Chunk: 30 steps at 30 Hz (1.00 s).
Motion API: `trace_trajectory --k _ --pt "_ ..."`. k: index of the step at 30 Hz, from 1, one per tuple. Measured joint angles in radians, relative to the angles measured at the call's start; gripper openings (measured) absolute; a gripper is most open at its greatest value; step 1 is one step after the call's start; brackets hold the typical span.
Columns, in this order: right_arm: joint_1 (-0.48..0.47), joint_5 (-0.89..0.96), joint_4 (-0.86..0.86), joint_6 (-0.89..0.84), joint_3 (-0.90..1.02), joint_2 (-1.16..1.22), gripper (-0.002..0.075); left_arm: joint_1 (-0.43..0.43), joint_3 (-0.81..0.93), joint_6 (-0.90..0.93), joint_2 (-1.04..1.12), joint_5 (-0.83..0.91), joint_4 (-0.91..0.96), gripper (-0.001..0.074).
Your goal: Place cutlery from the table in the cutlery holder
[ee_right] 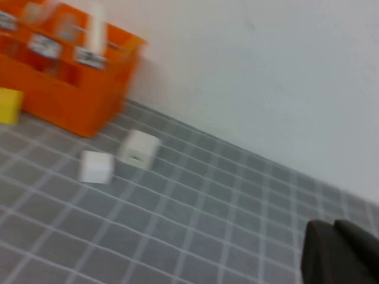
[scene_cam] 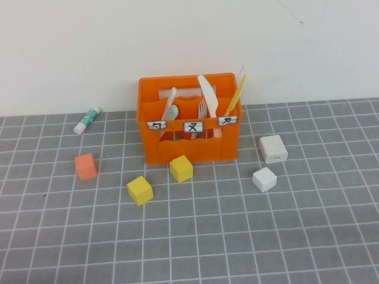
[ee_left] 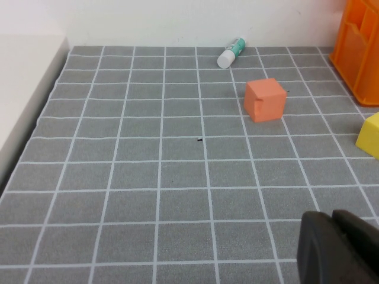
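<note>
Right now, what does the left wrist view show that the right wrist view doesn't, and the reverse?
Only the left wrist view: the glue stick, the orange cube, and the shut left gripper well above bare table, holding nothing. Only the right wrist view: two white cubes, the holder's white labels, a cream-white knife standing inside, and the shut right gripper, also holding nothing. Both share the cutlery holder, a yellow cube and the gridded table.

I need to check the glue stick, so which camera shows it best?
The left wrist view: the glue stick lies large and unobstructed near the wall. The high view shows it smaller; the right wrist view misses it. Both grippers, left and right, are shut.
</note>
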Motion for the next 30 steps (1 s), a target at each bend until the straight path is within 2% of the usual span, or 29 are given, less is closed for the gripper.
trace_trajectory --k 5,9,18,23,30 --pt "-0.252 -0.061 0.112 -0.039 0.095 -0.038 -0.0001 0.000 0.000 0.000 0.000 0.000 0.000 -0.0001" --pt "-0.343 -0.115 0.129 -0.015 0.193 -0.040 -0.0001 0.000 0.000 0.000 0.000 0.000 0.000 -0.0001" --pt "-0.325 -0.093 0.066 0.165 0.246 -0.040 -0.0001 0.000 0.000 0.000 0.000 0.000 0.000 -0.0001" --pt "-0.269 -0.093 0.046 0.203 0.246 -0.040 -0.0001 0.000 0.000 0.000 0.000 0.000 0.000 -0.0001" --pt "-0.262 -0.091 0.032 0.263 0.246 -0.040 -0.0001 0.000 0.000 0.002 0.000 0.001 0.000 -0.0001"
